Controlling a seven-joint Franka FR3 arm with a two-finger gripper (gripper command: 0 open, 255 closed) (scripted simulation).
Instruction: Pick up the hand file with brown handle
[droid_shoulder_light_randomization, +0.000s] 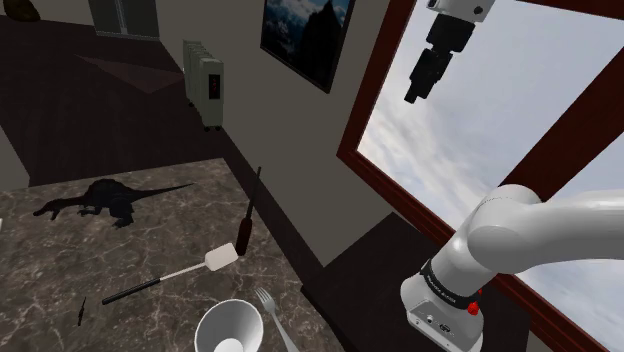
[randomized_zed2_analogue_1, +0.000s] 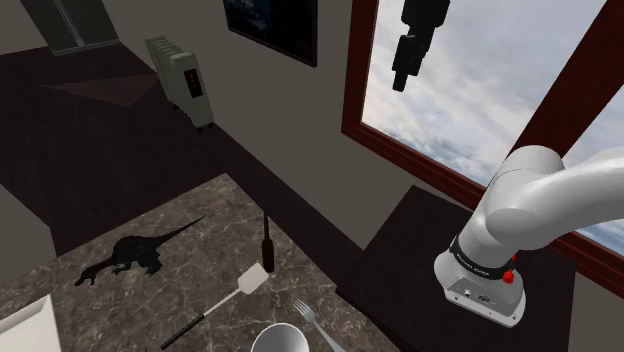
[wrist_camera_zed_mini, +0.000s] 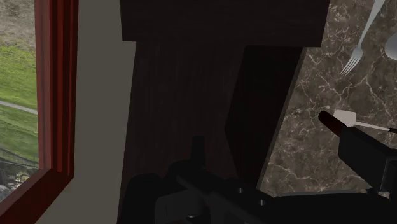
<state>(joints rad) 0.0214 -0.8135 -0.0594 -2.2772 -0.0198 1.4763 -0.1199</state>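
The hand file (droid_shoulder_light_randomization: 246, 220) has a brown handle and a thin dark blade. It stands upright on the dark marble table (droid_shoulder_light_randomization: 60, 270) close to the edge nearest the window, blade pointing straight up. In the second exterior view the file (randomized_zed2_analogue_1: 266, 243) stands just beyond the spatula's white head. The wrist view catches the file's rounded handle end (wrist_camera_zed_mini: 327, 119) far below. My black gripper (droid_shoulder_light_randomization: 416, 93) hangs high in front of the window, well above and to the shoulder view's right of the table; in the second exterior view the gripper (randomized_zed2_analogue_1: 399, 82) is near the top.
A white-headed spatula (droid_shoulder_light_randomization: 175, 275), a white bowl (droid_shoulder_light_randomization: 228, 328) and a fork (droid_shoulder_light_randomization: 272, 315) lie near the file. A dark dinosaur toy (droid_shoulder_light_randomization: 110, 200) stands further back on the table. A radiator (droid_shoulder_light_randomization: 205, 85) and a red-framed window (droid_shoulder_light_randomization: 370, 150) line the walls.
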